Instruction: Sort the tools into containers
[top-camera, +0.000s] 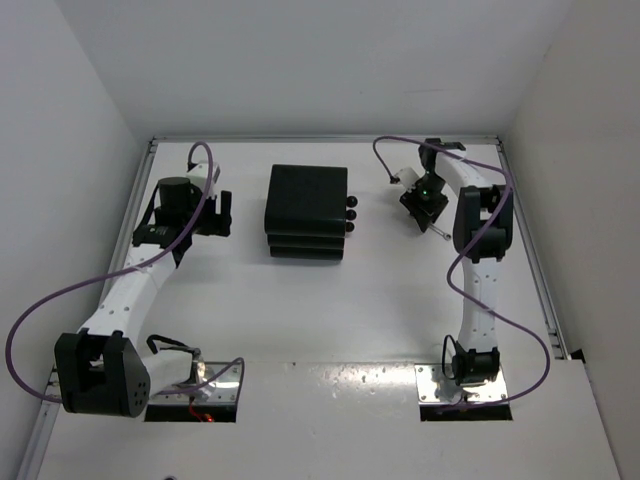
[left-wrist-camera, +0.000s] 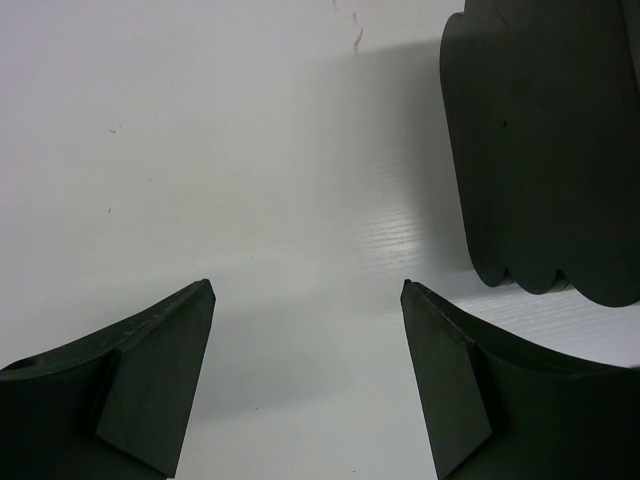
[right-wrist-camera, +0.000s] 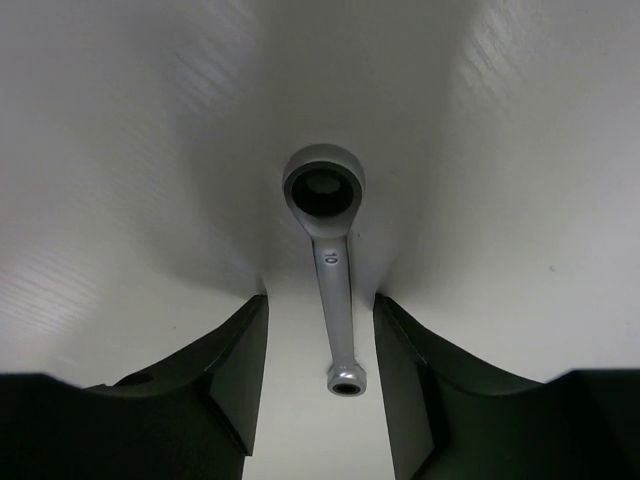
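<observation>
A slim silver wrench (right-wrist-camera: 334, 275) lies flat on the white table, a ring at each end. My right gripper (right-wrist-camera: 320, 300) is down over it, open, with a black finger on either side of the shaft and a gap on both sides. From above, this gripper (top-camera: 427, 212) is right of the containers, and only a tip of the wrench (top-camera: 441, 234) shows. The containers (top-camera: 306, 212) are a black stacked drawer unit with round black knobs (top-camera: 350, 215) facing right. My left gripper (left-wrist-camera: 306, 286) is open over bare table, left of the unit (left-wrist-camera: 545, 150).
White walls close in the table on the left, back and right. A metal rail (top-camera: 535, 260) runs along the right edge. Purple cables loop off both arms. The arm bases (top-camera: 465, 370) sit at the near edge.
</observation>
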